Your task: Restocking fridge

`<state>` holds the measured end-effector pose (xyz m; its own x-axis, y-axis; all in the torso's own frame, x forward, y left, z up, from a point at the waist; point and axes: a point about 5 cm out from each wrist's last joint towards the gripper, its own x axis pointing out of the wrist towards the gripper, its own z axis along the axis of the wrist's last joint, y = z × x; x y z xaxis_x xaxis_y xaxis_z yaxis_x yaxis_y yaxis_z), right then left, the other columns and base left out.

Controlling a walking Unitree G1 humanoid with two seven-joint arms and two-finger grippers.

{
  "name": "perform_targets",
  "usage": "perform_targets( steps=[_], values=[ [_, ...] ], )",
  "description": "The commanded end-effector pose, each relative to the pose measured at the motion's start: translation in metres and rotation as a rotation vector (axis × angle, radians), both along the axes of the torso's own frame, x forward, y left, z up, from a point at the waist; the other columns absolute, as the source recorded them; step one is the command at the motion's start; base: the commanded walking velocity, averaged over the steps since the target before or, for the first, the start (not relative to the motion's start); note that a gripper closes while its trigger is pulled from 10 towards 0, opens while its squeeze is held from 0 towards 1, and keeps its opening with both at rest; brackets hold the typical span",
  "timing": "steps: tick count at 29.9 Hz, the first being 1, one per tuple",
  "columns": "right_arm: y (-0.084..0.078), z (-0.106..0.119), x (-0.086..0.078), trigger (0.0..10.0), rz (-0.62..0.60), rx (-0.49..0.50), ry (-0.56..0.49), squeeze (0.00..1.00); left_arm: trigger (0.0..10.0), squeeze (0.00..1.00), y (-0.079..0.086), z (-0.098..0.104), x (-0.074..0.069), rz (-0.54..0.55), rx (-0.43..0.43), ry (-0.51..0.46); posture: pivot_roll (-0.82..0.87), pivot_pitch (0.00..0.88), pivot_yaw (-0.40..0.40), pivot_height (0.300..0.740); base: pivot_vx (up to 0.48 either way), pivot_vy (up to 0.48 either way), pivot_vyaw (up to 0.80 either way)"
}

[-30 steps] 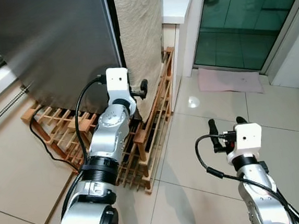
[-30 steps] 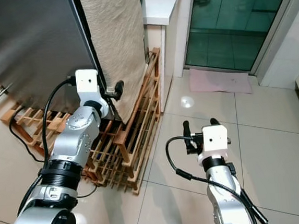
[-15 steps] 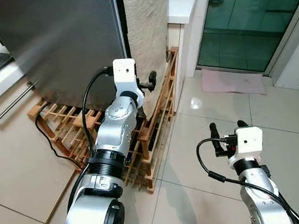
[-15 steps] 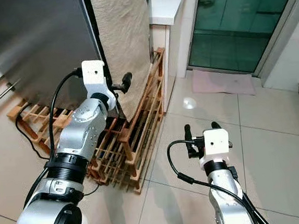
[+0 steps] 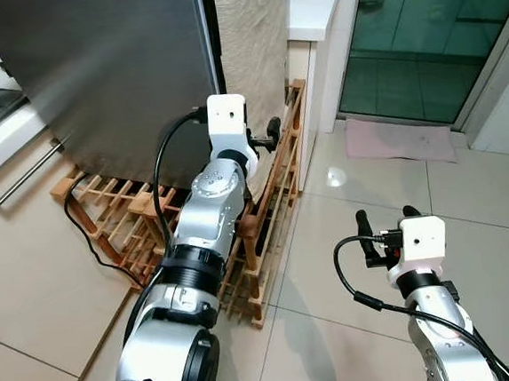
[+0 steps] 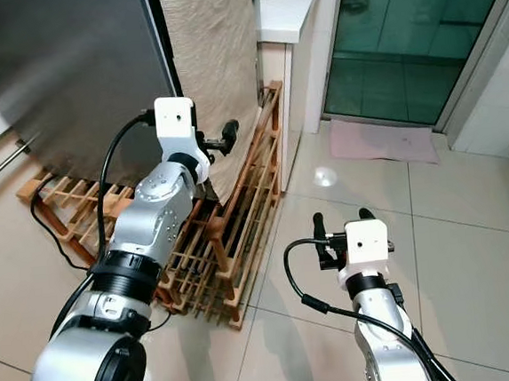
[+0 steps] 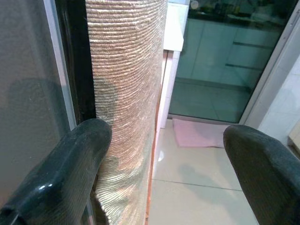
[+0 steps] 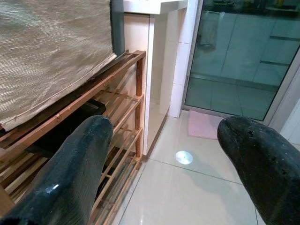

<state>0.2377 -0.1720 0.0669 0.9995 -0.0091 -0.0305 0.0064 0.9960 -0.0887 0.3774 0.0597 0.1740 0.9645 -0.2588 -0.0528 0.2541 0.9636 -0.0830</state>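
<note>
Fridge point(image 5: 92, 71): grey door shut, its upright edge point(image 7: 77, 61) running top to bottom beside a beige cloth point(image 6: 212, 60). My left gripper point(image 7: 164, 154), fingers spread and empty, reached that edge, one finger point(image 7: 70, 168) just before the dark seam. My right gripper point(image 6: 340, 228), also spread and empty, hung well apart over the tiled floor point(image 5: 468, 190).

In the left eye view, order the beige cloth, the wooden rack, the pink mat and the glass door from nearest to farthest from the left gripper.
From the left gripper:
1. Beige cloth, right at the fingertips, beside the fridge door.
2. Wooden rack, just below it.
3. Pink mat, across the tiled floor to the right.
4. Glass door, behind the mat, farthest.
</note>
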Motion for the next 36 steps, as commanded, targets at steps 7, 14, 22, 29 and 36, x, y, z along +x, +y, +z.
perform_targets(
  steps=[7, 14, 22, 29, 36],
  values=[
    [0.001, 0.002, -0.001, 10.0, -0.006, -0.002, -0.007, 0.00, 10.0, 0.00, 0.006, 0.012, 0.004, 0.010, 0.024, -0.040, -0.16, 0.000, 0.069, 0.740, 0.000, 0.000, 0.00],
    [-0.001, 0.012, 0.002, 10.0, -0.015, 0.004, -0.038, 0.00, 10.0, 0.00, 0.031, -0.002, -0.018, -0.110, 0.021, -0.084, -0.14, 0.000, 0.077, 0.740, 0.000, 0.000, 0.00],
    [-0.004, 0.033, -0.004, 10.0, -0.026, -0.001, -0.125, 0.00, 10.0, 0.00, 0.091, -0.031, -0.057, -0.073, 0.088, -0.128, -0.10, 0.000, 0.061, 0.740, 0.000, 0.000, 0.00],
    [-0.009, 0.051, -0.018, 10.0, -0.045, -0.014, -0.206, 0.00, 10.0, 0.00, 0.105, -0.039, -0.111, 0.033, 0.090, -0.160, -0.10, 0.000, 0.059, 0.740, 0.000, 0.000, 0.00],
    [-0.015, 0.046, -0.005, 10.0, -0.066, -0.031, -0.172, 0.00, 10.0, 0.00, 0.096, -0.037, -0.102, 0.097, 0.024, -0.120, -0.10, 0.000, 0.041, 0.740, 0.000, -0.137, 0.17]
  ],
)
